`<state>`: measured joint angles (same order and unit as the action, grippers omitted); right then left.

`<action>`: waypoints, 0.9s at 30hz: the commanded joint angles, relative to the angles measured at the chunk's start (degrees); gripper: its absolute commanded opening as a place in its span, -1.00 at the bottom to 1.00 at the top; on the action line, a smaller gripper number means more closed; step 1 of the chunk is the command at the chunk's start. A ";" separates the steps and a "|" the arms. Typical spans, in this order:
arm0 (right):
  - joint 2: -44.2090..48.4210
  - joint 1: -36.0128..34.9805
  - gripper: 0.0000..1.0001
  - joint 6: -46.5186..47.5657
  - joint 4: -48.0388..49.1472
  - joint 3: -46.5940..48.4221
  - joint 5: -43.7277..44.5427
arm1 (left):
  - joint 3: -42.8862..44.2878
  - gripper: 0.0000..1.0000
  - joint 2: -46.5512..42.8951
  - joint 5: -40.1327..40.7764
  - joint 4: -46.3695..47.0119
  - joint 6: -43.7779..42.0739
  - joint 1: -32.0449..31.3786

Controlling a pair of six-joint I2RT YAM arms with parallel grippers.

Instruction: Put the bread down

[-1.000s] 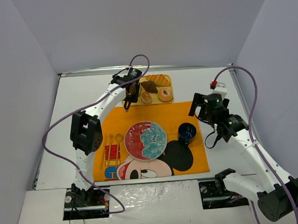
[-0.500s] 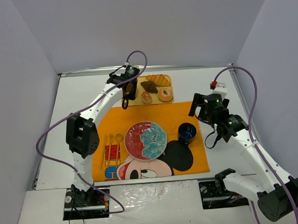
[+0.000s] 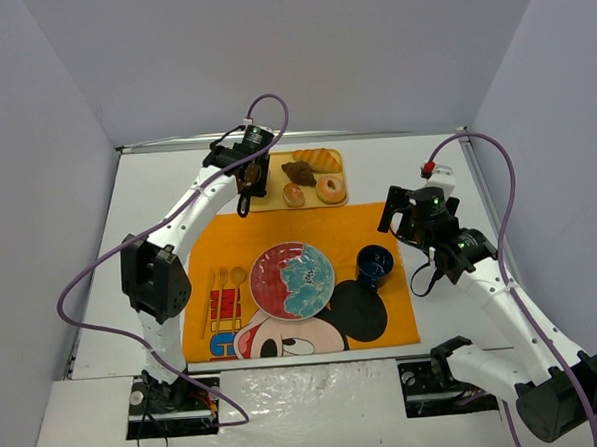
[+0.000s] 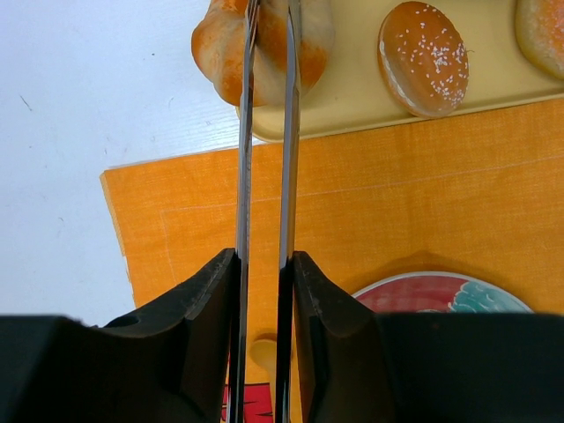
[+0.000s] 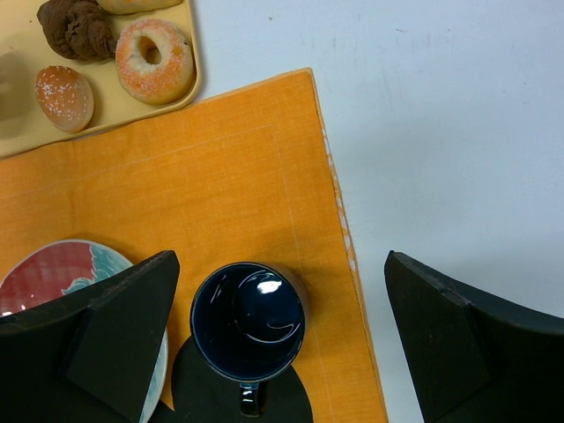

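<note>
**A:** Grey-white walls [image 3: 270, 55] box in three sides, and the bench [image 4: 88, 88] is plain matt white. What lies under the left end effector [image 4: 269, 26]?

**B:** Mostly the orange placemat [image 4: 397, 203], a woven cloth that might drag if scraped. Ahead of the fingertips sits the tan tray [image 4: 352, 106]. Back toward the wrist, right of the blades, the edge of the red-and-teal plate [image 4: 414, 291] shows.

**A:** And the bread [image 4: 220, 44]?

**B:** It's pinched at the tips of the two thin blades, over the tray's corner and partly over bare bench. The end effector is clenched on it. The bread has cleared the tray.

**A:** Which step, then?

**B:** I'd judge the grasp is made and the carry is due. Next it should draw back to the plate, the likely target, then lower and let go. The bun looks soft, so it may twist.

**A:** The right end effector [image 5: 280, 273]?

**B:** Its fingers are spread wide and hold nothing. The dark blue mug [image 5: 248, 322] sits beneath it. The sesame bun [image 4: 423, 57] lies just right of the left blades.
</note>
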<state>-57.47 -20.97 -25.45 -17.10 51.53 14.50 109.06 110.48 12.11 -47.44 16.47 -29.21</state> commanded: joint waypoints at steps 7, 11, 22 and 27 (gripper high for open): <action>0.96 0.32 1.00 -0.39 2.25 -0.29 -0.35 | 1.95 -1.00 -6.50 -1.21 0.68 -2.49 -2.08; 1.04 0.32 1.00 -0.30 2.25 -0.46 -0.35 | 1.53 -1.00 -7.27 -1.47 -0.26 -2.32 -3.53; 0.78 0.32 1.00 -0.50 3.19 -1.30 -0.66 | -3.69 -1.00 -15.44 2.50 -3.29 -0.59 -8.86; 0.73 0.32 1.00 -0.68 3.71 -2.01 -1.02 | -6.59 -1.00 -19.08 3.54 -5.70 1.33 -12.11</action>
<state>-57.47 -20.97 -25.58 -16.85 49.89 13.67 102.91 97.46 12.70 -52.01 15.68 -38.84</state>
